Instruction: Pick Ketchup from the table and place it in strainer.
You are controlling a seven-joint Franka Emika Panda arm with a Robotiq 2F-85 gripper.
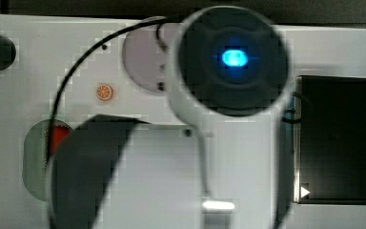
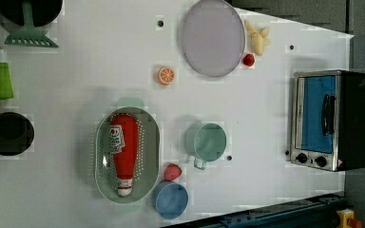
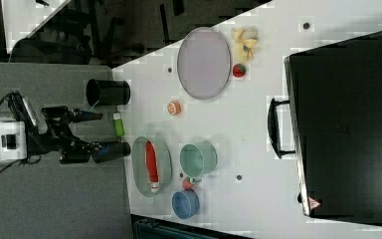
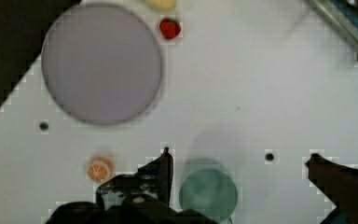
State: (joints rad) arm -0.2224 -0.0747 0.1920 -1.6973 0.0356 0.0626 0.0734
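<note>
Filling the top view close up is the arm's round wrist housing (image 1: 233, 59) with its blue light glowing, and past its edge a slice of red Ketchup (image 1: 58, 138) peeks out inside the strainer (image 1: 32, 162). Over to the left view: the Ketchup (image 2: 123, 152) lies flat along the pale green strainer (image 2: 148, 156), white cap toward the left view's bottom, fully inside the basket. Just beside the strainer sit a strawberry (image 2: 172, 172) and a blue bowl (image 2: 171, 200), with the green mug (image 2: 209, 142) a little apart on the left view's right. An orange slice (image 2: 166, 75) rests between the strainer and the grey plate (image 2: 212, 38); a toaster oven (image 2: 323, 121) stands well away at the left view's right. In the right view the gripper (image 3: 95, 131) hangs off the table at the right view's left, fingers spread wide and holding nothing. From the wrist view, both fingers (image 4: 164, 170) frame the green mug (image 4: 208, 193) far below, wide apart.
</note>
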